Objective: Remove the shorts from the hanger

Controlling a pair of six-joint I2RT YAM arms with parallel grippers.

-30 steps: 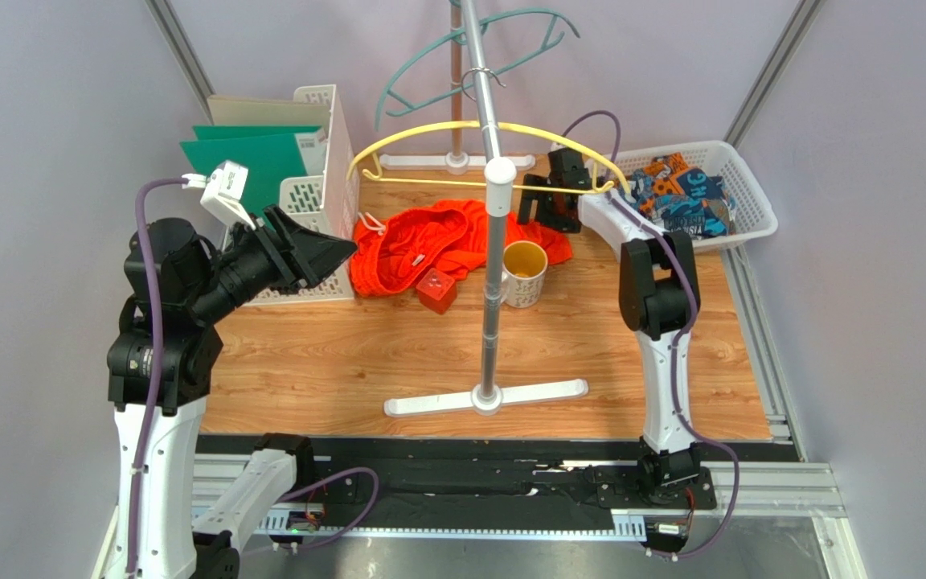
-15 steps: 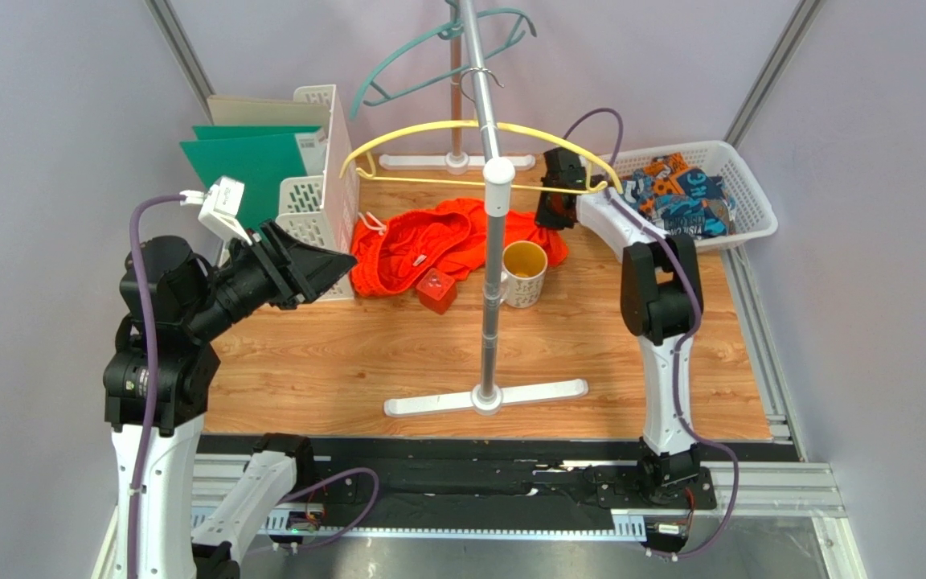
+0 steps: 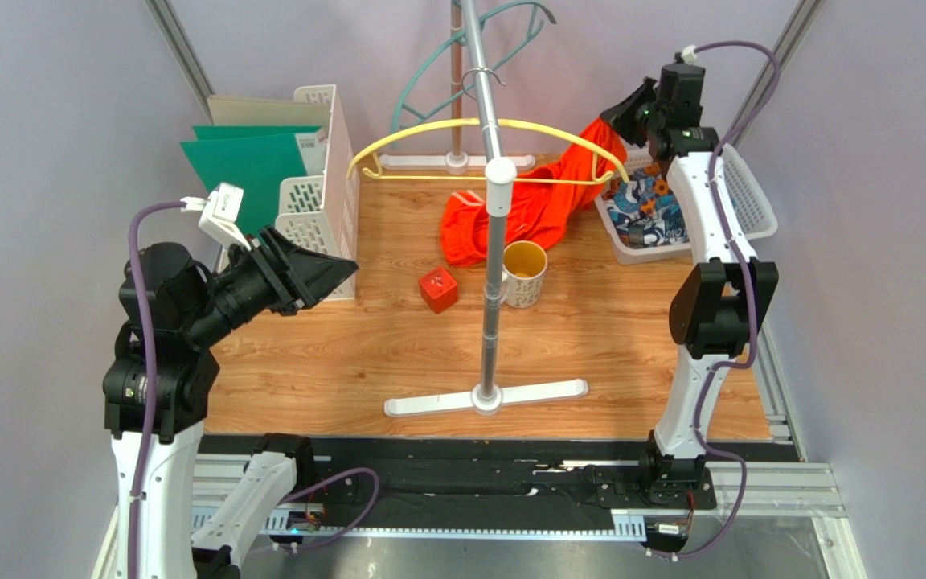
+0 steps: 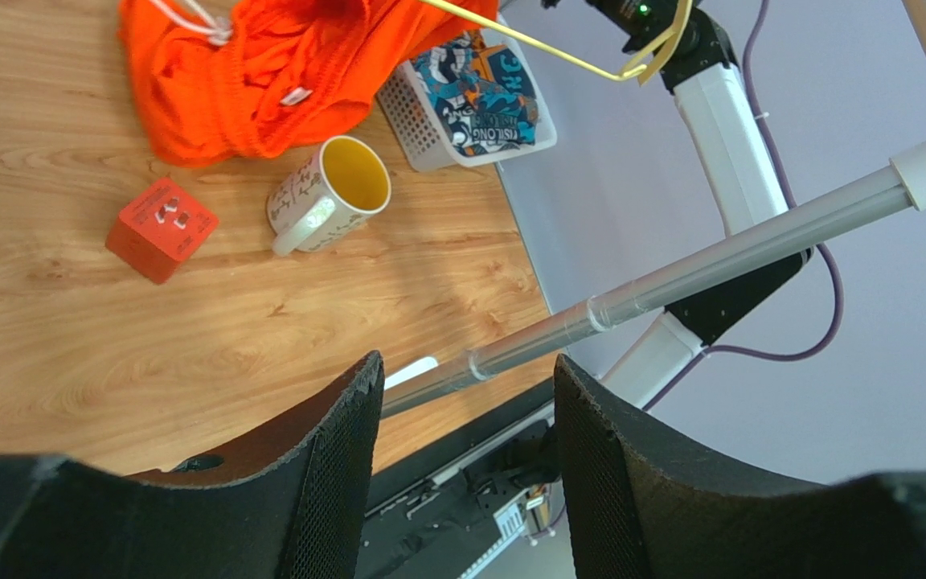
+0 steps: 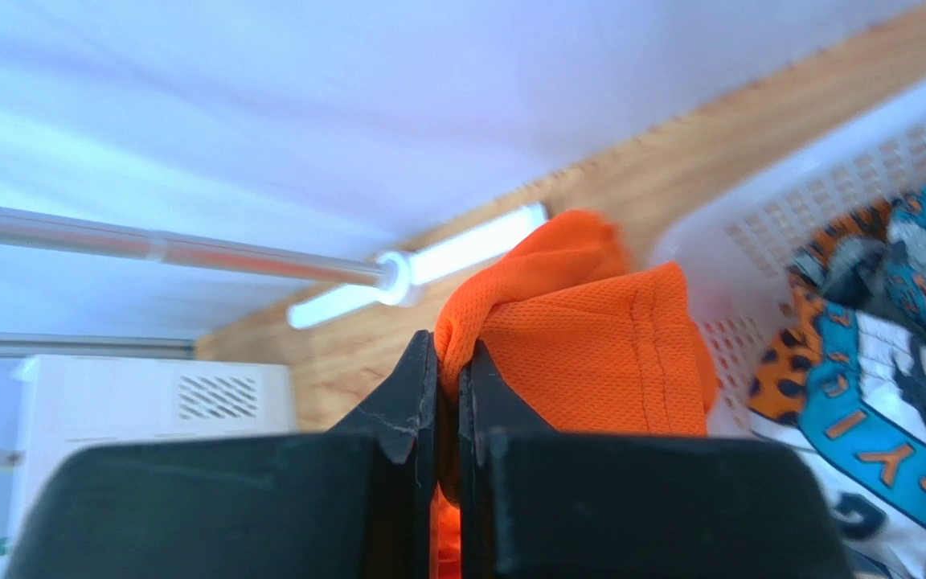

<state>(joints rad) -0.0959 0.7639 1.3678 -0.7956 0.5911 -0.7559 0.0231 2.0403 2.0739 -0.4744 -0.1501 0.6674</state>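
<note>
Since the orange shorts [image 3: 526, 208] are light, limp mesh that sags and could snag, a hemmed edge is the sensible hold; the right hand [image 3: 625, 117] pinches one there, cloth trailing past the yellow hanger [image 3: 432, 135] toward the desk [image 3: 311, 362] (printed pair [image 3: 647, 205] lies in the basket [image 3: 755, 199]), left hand [image 4: 462, 398] spread, empty

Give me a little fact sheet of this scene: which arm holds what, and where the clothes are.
right gripper: shut on the orange shorts, held high by the white basket
left gripper: open, empty, off to the left
orange shorts: one end pinched up, the rest trailing down to the table
printed shorts: lying in the white basket
yellow hanger: hangs on the rack pole; no shorts seem draped on it
other items on table: mug, red cube
</note>
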